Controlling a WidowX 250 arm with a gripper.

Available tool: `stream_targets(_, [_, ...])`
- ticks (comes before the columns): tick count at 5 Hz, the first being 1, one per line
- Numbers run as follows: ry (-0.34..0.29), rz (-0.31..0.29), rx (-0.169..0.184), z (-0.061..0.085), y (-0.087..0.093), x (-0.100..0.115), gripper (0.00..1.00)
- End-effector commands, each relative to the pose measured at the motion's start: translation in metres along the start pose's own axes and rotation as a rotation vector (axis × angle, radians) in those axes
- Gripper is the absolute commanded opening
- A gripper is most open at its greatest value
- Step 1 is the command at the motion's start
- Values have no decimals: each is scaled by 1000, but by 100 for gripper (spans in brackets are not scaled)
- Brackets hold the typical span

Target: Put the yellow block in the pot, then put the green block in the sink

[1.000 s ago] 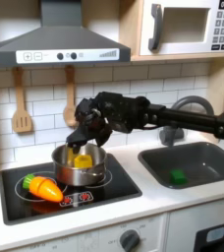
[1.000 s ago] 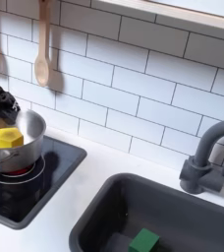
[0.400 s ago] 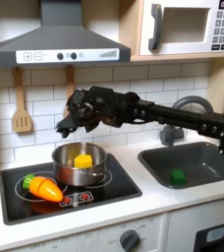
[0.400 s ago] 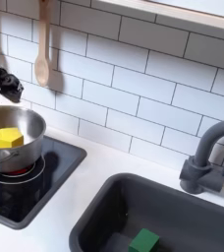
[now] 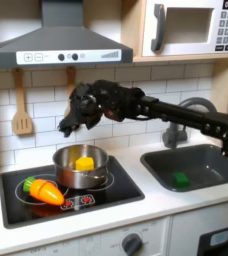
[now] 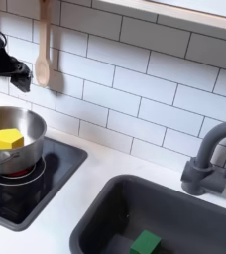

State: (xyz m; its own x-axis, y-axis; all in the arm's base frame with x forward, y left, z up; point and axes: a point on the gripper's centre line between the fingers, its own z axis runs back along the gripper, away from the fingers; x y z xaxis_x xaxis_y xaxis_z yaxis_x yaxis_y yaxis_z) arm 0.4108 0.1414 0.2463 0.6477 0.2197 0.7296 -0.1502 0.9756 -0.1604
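Observation:
The yellow block (image 5: 84,162) lies inside the steel pot (image 5: 70,178) on the stove. In the second exterior view the yellow block (image 6: 10,140) rests on the floor of the pot (image 6: 30,149). My gripper (image 5: 68,126) hangs above the pot, apart from it, with its fingers spread and nothing between them. In the second exterior view the gripper (image 6: 16,73) sits at the top left, over the pot. The green block (image 5: 181,179) lies in the dark grey sink (image 5: 212,160). The second exterior view has the green block (image 6: 144,243) low in the sink (image 6: 189,210).
An orange toy carrot (image 5: 43,190) lies on the cooktop in front of the pot. Wooden utensils (image 5: 22,110) hang on the tiled wall, one spoon (image 6: 44,55) close to the gripper. The arched faucet (image 6: 208,159) stands behind the sink. A range hood (image 5: 58,45) hangs overhead.
The gripper has risen out of the pot and away from the yellow block, which stays in the pot. The green block has not moved.

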Motion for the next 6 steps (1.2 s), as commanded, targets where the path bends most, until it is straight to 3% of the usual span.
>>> stream_targets(1, [2,5,1,1,0,0,100])
stream_targets(2, [5,6,0,0,0,-1,100])
stream_targets(3, [-42,-6,-7,-2,3,6,100])
stream_targets(4, [-91,-50,-30,-8,5,13,100])
stream_targets(5, [-104,-78,-39,-19,6,9,100])
stream_targets(6, [-157,-113,-61,-22,17,7,100])
